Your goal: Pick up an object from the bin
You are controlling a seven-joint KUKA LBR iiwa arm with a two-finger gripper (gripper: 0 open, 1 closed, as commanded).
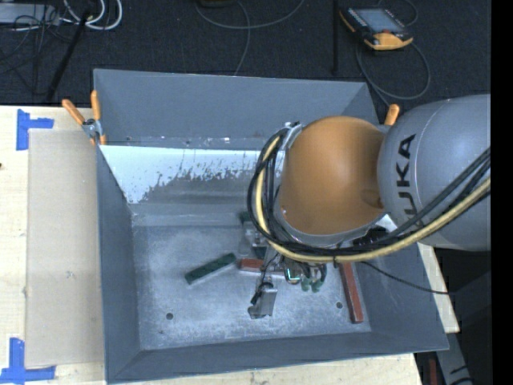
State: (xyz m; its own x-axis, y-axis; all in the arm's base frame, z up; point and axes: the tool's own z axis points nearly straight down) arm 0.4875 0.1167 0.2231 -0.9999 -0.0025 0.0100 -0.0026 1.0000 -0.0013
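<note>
Grey metal bin (pixel 240 358): closest to its near wall, the jaws hang low over bare floor, about midway along that wall. I cannot tell whether they are open or closed, and nothing shows between them. Toward the near right corner lies a long red-brown flat bar (pixel 351 293), its far end hidden under the arm. Just beyond the jaws sits a small red-brown piece (pixel 251 265), partly covered by the wrist. Beside it, a dark green flat stick (pixel 210 269) slants off toward the left wall. Those two, being nearest, are the likeliest picks. Farther back, the orange domed cover (pixel 333 175) and its looped cables (pixel 260 191) stand in front of the scuffed far wall.

The risk, as I judge it, is that the pieces lie flat on the floor, so a closing grip may skid over them or press against metal. Coming down off-centre could push the green stick away, or pinch two pieces at once.
</note>
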